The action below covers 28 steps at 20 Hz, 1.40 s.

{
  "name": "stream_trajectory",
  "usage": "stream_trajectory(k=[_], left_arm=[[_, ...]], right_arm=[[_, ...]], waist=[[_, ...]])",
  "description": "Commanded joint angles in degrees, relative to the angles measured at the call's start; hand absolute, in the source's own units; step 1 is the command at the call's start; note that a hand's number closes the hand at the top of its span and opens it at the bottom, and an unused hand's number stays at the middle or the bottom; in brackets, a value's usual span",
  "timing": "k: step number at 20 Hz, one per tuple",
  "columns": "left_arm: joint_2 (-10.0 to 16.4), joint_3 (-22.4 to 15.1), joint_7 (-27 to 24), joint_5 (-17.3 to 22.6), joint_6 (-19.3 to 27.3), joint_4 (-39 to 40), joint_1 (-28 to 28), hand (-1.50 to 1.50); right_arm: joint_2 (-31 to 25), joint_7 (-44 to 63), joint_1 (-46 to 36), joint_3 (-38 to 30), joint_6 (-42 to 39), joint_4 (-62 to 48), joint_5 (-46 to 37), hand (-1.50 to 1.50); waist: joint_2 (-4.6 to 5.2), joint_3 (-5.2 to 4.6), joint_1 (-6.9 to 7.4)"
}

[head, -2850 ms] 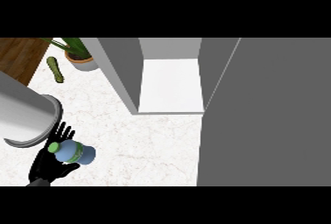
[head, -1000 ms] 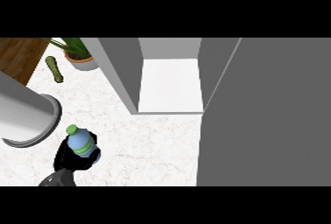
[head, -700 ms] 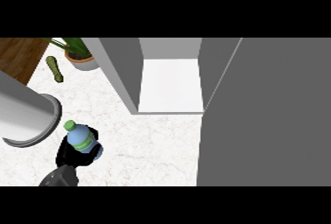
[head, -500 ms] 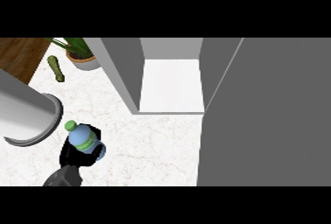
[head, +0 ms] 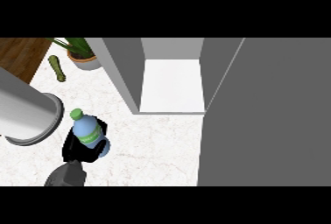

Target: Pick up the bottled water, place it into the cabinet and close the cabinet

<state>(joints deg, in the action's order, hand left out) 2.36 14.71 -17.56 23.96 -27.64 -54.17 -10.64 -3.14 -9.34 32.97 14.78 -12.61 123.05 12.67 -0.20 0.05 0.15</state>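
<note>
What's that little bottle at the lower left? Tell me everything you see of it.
The water bottle looks like pale blue plastic, with a green cap and a green label band. The left hand curls its black fingers round the lower part; the cap points up the view, tilted slightly left. The bottle shows over the white marbled counter, beside a grey cylinder and left of the open cabinet.

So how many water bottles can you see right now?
1. The bottled water is at lower left, held in the left hand, just right of the big grey cylinder. The cabinet door fills the view's right side, so another could be hidden there.
</note>
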Motion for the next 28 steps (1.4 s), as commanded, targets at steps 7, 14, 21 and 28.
stream_trajectory(k=[7,14,21,28], left_arm=[[-2.3,-14.2,7.6,2.0,17.9,-21.2,1.3,1.5],[-2.4,-20.5,7.9,1.1,29.3,-22.4,-4.7,1.5],[-2.4,-26.7,8.3,0.2,42.1,-15.0,-19.3,1.5],[-1.9,-26.9,11.9,-5.3,47.2,-13.2,-26.2,1.5]], right_arm=[[-0.8,1.3,2.2,2.8,0.3,2.6,-0.5,-1.5],[-2.5,-1.7,3.5,1.8,-1.0,1.5,1.4,-1.5],[-0.1,-1.0,0.6,3.4,1.6,-0.4,-0.3,-1.5],[-0.9,0.1,-1.5,2.3,1.1,-1.5,0.6,-1.5]], waist=[[0.05,-0.03,-0.31],[0.13,-0.04,-0.56],[0.24,-0.05,-1.21],[0.36,-0.02,-1.48]])
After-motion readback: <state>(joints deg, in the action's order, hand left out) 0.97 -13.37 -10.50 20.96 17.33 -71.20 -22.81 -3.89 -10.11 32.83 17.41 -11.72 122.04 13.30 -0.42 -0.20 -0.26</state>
